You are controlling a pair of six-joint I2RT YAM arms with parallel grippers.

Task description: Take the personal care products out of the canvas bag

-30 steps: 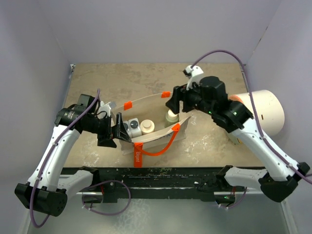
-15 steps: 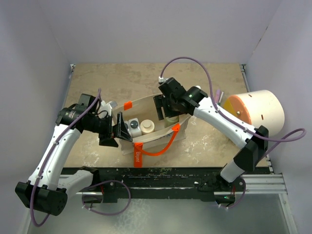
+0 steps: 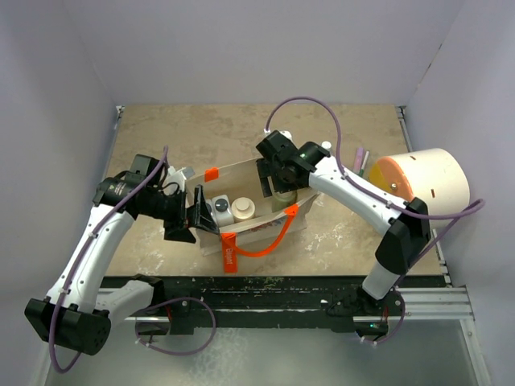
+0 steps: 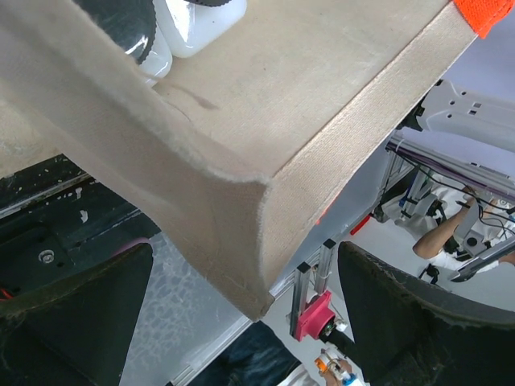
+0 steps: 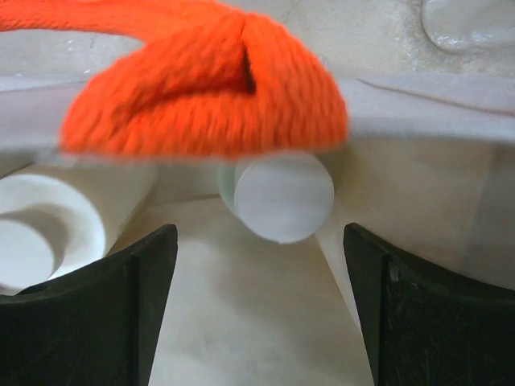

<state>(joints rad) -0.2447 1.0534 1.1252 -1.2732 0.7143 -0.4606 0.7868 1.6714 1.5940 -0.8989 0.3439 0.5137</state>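
The canvas bag (image 3: 256, 221) lies open in the middle of the table with its orange handles (image 3: 269, 245) out front. Inside it stand a white bottle with a dark grey cap (image 3: 219, 211), a cream-capped bottle (image 3: 244, 209) and a pale beige-green bottle (image 3: 283, 196). My right gripper (image 3: 276, 186) is open inside the bag's right end, its jaws either side of that bottle's cream cap (image 5: 283, 197), not touching it. My left gripper (image 3: 198, 219) is open around the bag's left corner (image 4: 257, 241). A white bottle (image 4: 201, 24) shows above it.
The big cream cylinder with the orange-yellow face (image 3: 422, 183) lies at the right. A small white-capped item (image 3: 325, 147) and two thin sticks, one pink and one white, lie behind the right arm. The orange handle (image 5: 201, 88) hangs across the top of the right wrist view.
My right gripper has come down into the bag, onto the pale bottle. The left arm and the bag have stayed put.
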